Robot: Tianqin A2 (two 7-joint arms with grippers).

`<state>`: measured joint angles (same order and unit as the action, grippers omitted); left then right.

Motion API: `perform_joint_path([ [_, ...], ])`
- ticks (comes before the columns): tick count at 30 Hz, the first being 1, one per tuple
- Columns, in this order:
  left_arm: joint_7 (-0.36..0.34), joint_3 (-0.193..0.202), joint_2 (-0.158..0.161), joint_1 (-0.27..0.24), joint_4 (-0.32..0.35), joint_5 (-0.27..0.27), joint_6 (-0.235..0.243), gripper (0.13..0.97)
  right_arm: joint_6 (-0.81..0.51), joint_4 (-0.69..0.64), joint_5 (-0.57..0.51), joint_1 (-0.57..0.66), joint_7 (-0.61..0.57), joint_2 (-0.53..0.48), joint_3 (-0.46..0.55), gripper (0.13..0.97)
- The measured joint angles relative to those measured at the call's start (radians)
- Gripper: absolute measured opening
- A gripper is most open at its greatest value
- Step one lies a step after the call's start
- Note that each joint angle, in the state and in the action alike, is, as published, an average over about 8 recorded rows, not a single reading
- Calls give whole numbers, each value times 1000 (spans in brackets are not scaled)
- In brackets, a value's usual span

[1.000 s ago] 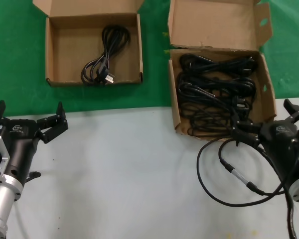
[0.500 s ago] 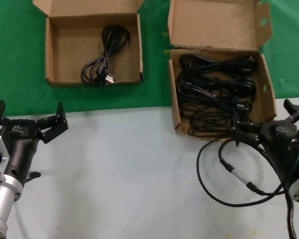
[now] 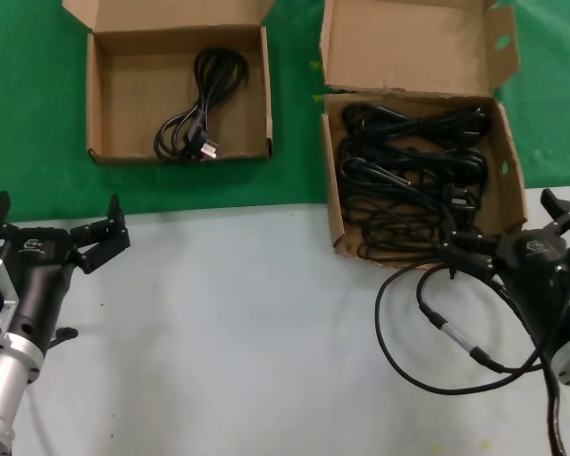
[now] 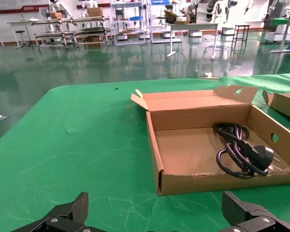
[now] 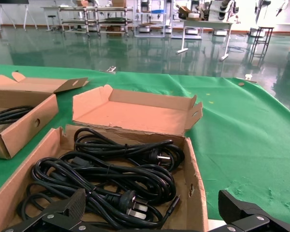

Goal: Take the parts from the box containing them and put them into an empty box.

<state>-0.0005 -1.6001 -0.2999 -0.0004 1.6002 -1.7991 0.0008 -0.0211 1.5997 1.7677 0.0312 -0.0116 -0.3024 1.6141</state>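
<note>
— Cords [image 3: 408, 176] fill the full box [image 3: 506, 180] on the right, piled and crossing each other; one cord [image 3: 198, 119] already lies in the shallow box [image 3: 95, 95] on the left. Where are the grippers?

— Right gripper [image 3: 513, 233] hangs at the near edge of the full box, fingers spread wide, holding nothing. Left gripper [image 3: 52, 228] waits over the white table [image 3: 228, 323], near the shallow box, also spread wide and bare.

— What might go wrong?

— My guess: the coils overlap, so closing on one loop could drag a neighbour out or tip the light box. The robot's own thin cable [image 3: 437, 328] trails just beside that box and could snag on the arm.
</note>
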Motion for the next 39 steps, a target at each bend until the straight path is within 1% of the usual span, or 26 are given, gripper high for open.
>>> perform_joint_path([
  [39,0,0,0,0,0,0,0,966,0,0,0,0,0,0,0,966],
])
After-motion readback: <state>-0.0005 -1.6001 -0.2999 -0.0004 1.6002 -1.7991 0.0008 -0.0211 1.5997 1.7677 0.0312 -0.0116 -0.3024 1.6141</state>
